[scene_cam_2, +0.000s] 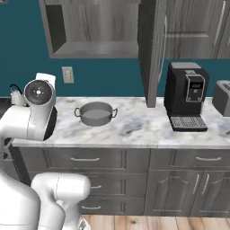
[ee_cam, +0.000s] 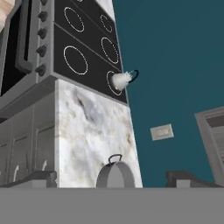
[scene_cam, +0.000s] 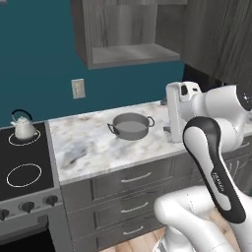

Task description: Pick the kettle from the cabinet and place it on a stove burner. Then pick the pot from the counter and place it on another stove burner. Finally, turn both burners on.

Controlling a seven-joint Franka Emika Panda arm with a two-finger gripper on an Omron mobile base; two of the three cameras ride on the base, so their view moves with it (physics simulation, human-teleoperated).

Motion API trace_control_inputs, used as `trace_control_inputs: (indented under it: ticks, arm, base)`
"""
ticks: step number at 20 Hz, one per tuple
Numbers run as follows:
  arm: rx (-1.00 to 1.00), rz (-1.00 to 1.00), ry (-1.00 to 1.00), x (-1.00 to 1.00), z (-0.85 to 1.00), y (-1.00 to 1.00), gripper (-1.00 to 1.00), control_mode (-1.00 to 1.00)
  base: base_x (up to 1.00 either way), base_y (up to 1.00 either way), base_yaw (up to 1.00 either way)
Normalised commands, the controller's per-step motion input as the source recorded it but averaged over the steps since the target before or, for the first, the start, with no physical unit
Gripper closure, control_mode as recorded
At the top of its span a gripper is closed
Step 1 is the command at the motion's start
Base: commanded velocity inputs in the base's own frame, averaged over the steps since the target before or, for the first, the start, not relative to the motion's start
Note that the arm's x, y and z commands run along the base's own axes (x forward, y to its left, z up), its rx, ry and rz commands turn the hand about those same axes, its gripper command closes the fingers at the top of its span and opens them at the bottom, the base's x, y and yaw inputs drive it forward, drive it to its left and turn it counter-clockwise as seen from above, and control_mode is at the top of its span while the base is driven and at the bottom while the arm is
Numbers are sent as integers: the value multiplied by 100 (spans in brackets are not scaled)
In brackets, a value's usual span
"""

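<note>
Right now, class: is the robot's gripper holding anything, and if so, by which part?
Nothing is held. The gripper is open, its fingertips apart, with the pot lying free on the counter and the kettle already on a burner.

You face a teal wall (scene_cam_2: 103,74) with a pale outlet plate (scene_cam: 78,88) set in it. Right of that plate in the right base view, a black coffee machine (scene_cam_2: 186,96) and a grey toaster (scene_cam_2: 221,98) stand. Below the plate, light wood floor (scene_cam_2: 148,222) shows.
</note>
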Motion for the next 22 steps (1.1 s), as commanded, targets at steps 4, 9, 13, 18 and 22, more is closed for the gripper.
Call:
trace_control_inputs:
  ticks: [4, 9, 13, 18, 22]
  arm:
    - [0, 0, 0, 0, 0, 0, -100, 100]
    - [0, 0, 0, 0, 0, 0, -100, 100]
    - [0, 0, 0, 0, 0, 0, -100, 100]
    - [0, 0, 0, 0, 0, 0, -100, 100]
    - [0, 0, 0, 0, 0, 0, -100, 100]
  base:
    - [17, -31, 0]
    - [28, -2, 0]
    - [48, 1, 2]
    - [56, 2, 4]
    - [54, 0, 5]
